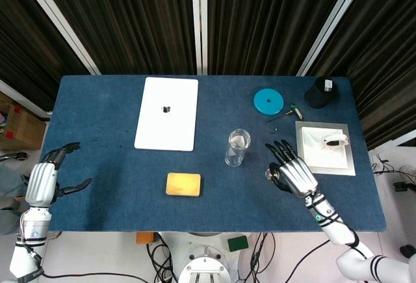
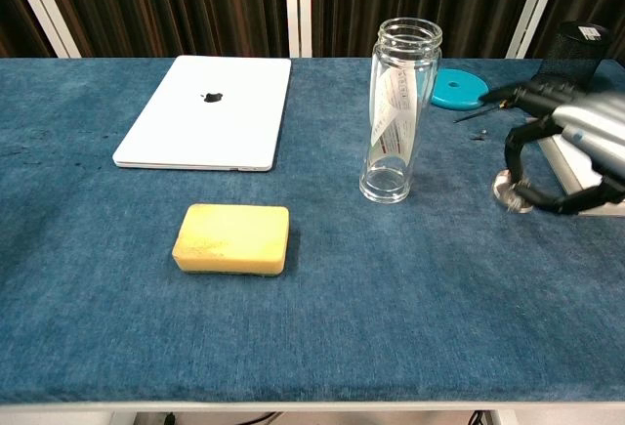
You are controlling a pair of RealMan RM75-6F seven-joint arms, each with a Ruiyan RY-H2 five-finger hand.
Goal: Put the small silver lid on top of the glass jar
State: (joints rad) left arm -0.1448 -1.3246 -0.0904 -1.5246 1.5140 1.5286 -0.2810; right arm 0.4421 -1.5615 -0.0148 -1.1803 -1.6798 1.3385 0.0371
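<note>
At the lower left of the head view, the left hand [image 1: 43, 180] hung off the blue tabletop [image 1: 117, 179], fingers spread, grasping nothing. The tall clear glass jar [image 2: 395, 112] stood upright at centre. Right of it, the right hand [image 2: 571, 151] pinched the small silver lid [image 2: 511, 191] above the cloth.
</note>
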